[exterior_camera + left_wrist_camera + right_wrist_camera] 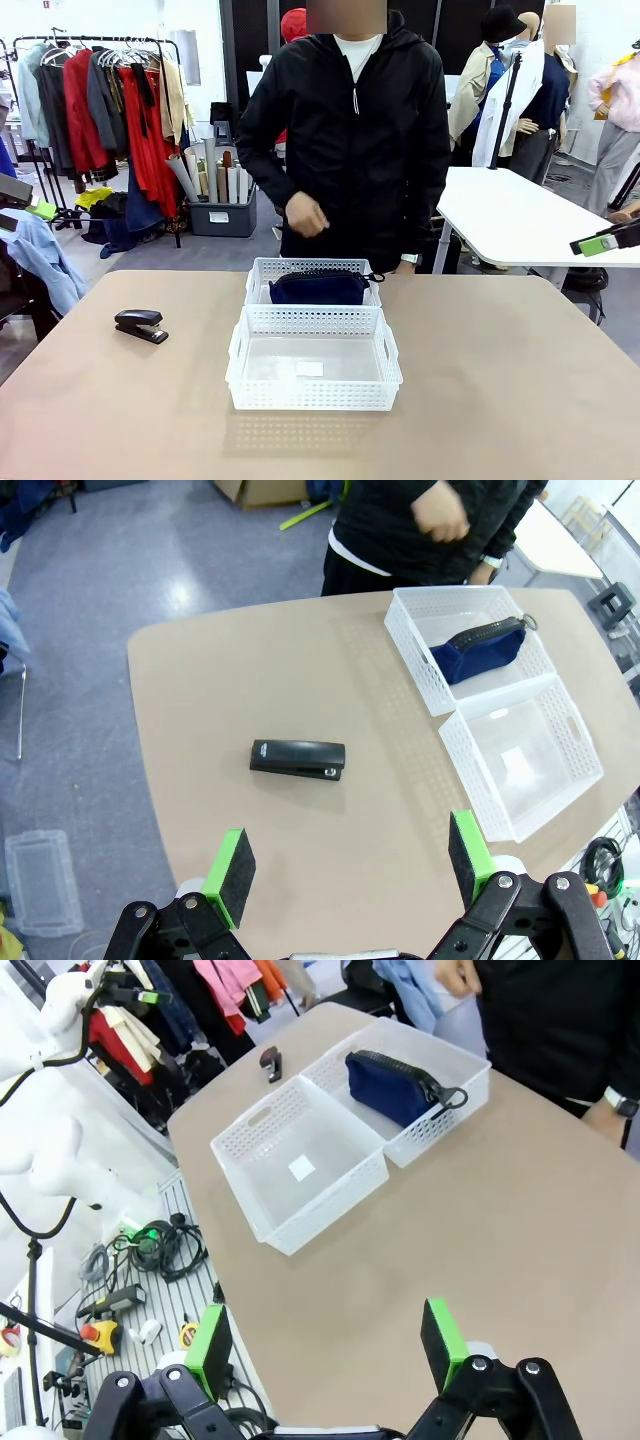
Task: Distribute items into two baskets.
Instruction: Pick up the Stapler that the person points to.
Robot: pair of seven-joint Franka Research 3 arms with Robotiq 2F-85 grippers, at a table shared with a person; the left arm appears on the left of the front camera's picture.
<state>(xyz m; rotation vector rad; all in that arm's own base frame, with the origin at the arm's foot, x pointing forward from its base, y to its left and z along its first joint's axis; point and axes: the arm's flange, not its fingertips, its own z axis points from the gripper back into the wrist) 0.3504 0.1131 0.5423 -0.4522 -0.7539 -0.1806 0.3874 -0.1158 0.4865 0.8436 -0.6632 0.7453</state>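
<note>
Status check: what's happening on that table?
Open, empty: left gripper, right gripper. In far basket: pouch; stapler loose on table; near basket empty. Person's hand raised beyond baskets.

Bare table (90, 400) lies all round the stapler (141, 325). The near basket (312, 398) and far basket (300, 264) (the 2 touch, no gap) block the middle; a hand (305, 214) hangs high behind them.

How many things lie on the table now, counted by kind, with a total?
white baskets: 2
navy zip pouch: 1
black stapler: 1
Total: 4
</note>
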